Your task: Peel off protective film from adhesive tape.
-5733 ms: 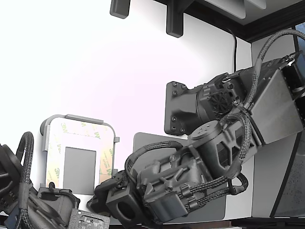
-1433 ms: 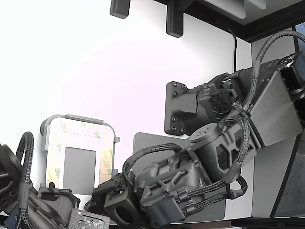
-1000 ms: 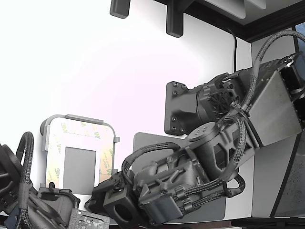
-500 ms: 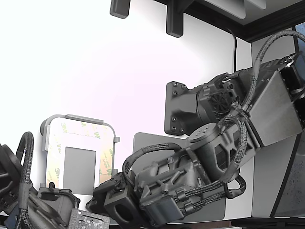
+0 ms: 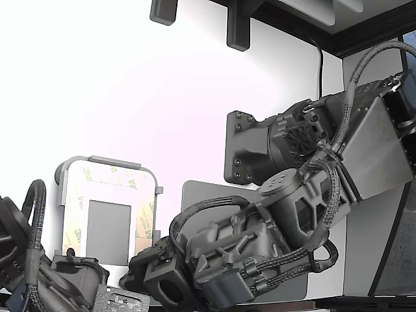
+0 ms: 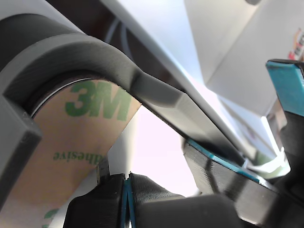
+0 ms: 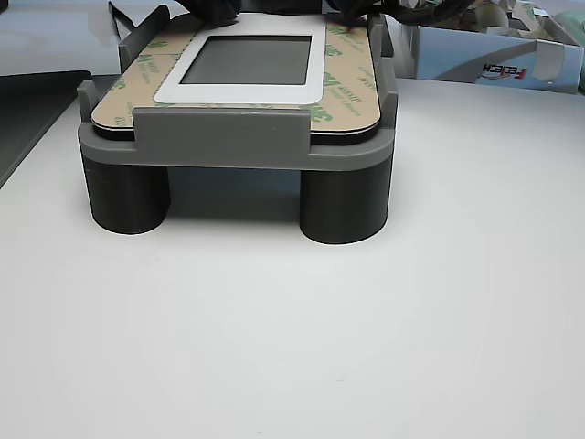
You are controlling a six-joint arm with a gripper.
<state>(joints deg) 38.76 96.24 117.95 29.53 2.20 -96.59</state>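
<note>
wrist view, tool [image 6: 126,190] at protective film [image 6: 71,142] edge, grip state unclear, white table [image 7: 292,347] around

A grey holder [image 7: 236,137] stands on two round dark legs [image 7: 345,206] on the white counter [image 7: 292,347]. At two o'clock from it sits a white box [image 7: 484,59] with printed lettering. A dark grey mat [image 7: 23,105] lies at nine o'clock.

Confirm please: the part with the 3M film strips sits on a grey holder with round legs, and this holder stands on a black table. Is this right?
Not quite. The table is white, not black, as the other view shows. The rest is right: the 3M film strips frame the part on the grey holder with round legs.
</note>
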